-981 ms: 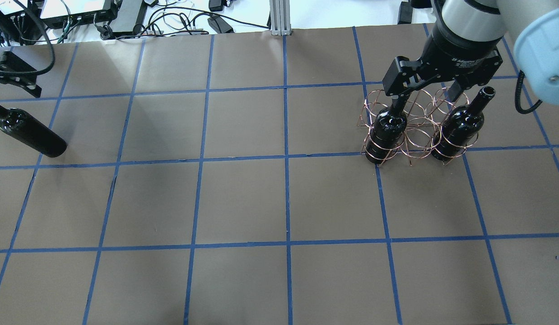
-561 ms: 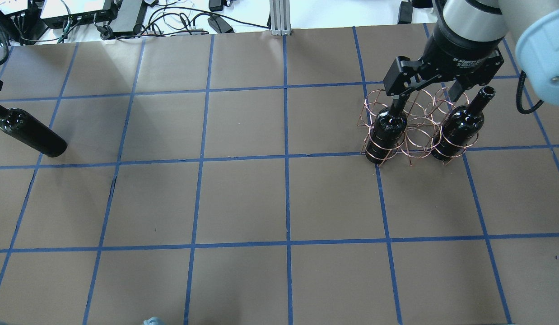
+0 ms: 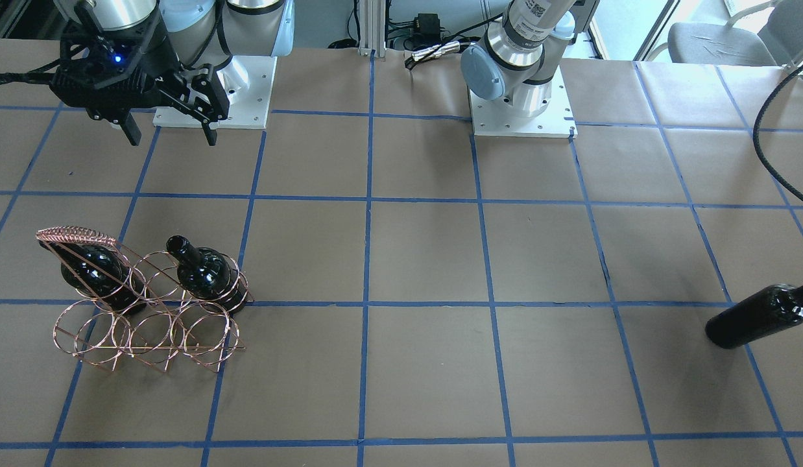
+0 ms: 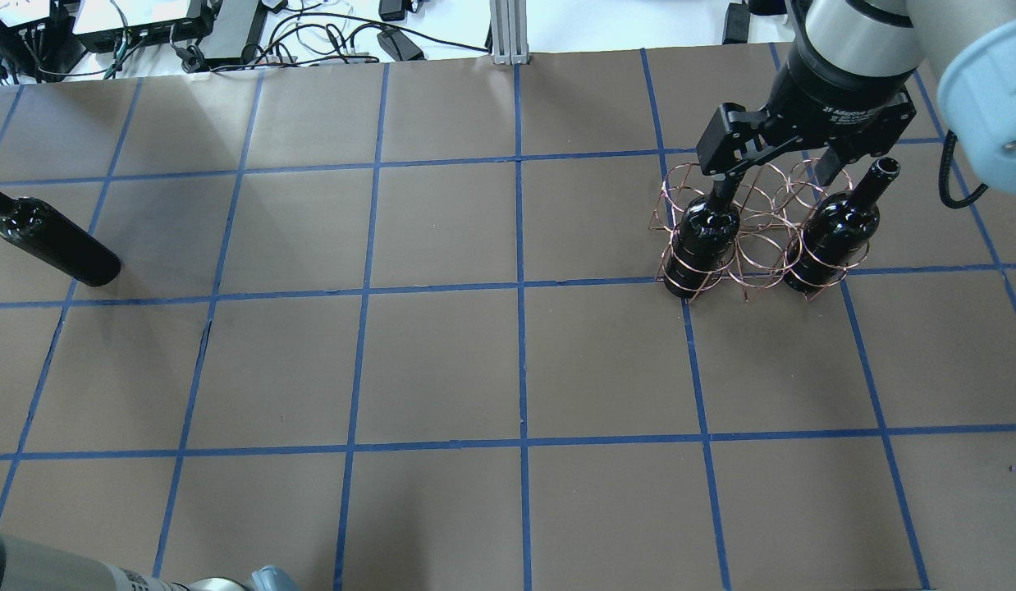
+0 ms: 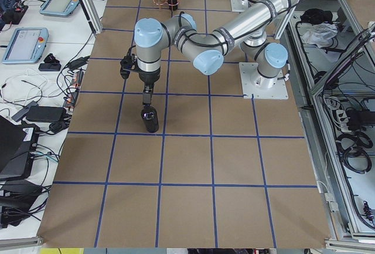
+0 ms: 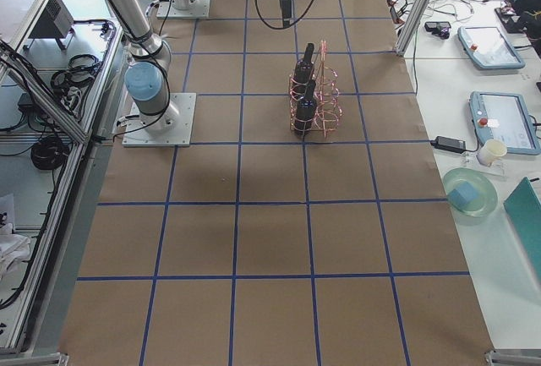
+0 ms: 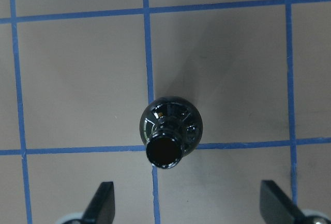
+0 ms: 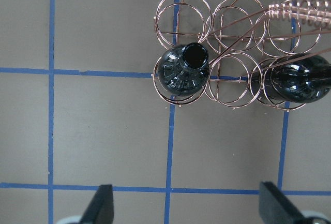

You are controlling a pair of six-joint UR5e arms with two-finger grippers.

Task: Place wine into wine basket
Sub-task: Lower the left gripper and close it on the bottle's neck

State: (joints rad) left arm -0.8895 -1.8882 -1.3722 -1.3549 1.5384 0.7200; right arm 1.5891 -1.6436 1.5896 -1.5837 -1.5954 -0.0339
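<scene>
**A:** Where does the wine bottle (image 5: 150, 119) stand relative to the left tool (image 7: 189, 208)?

**B:** Directly beneath it. The bottle is upright on the surface (image 4: 442, 361), with its long axis vertical and its open mouth pointing up at the wrist camera. In that view the mouth sits nearer the finger on the view's left than midway between the two.

**A:** And the tool itself?

**B:** It is spread wide and grips nothing. Both fingertips show over bare paper, clear of the glass.

**A:** What about the other arm?

**B:** The right tool (image 4: 771, 172) hovers above the wine basket (image 4: 754, 246), also wide open and empty. Two racked bottles (image 3: 203, 275) sit in its rings with their necks up, and several rings are free.

**A:** So which arm is nearer?

**B:** The left one, plainly. The basket is well apart from this bottle, at the opposite end of the surface. I judge the coming move to be a small sideways shift to centre the neck between the fingers. A straight descent along that vertical axis would follow.
</scene>
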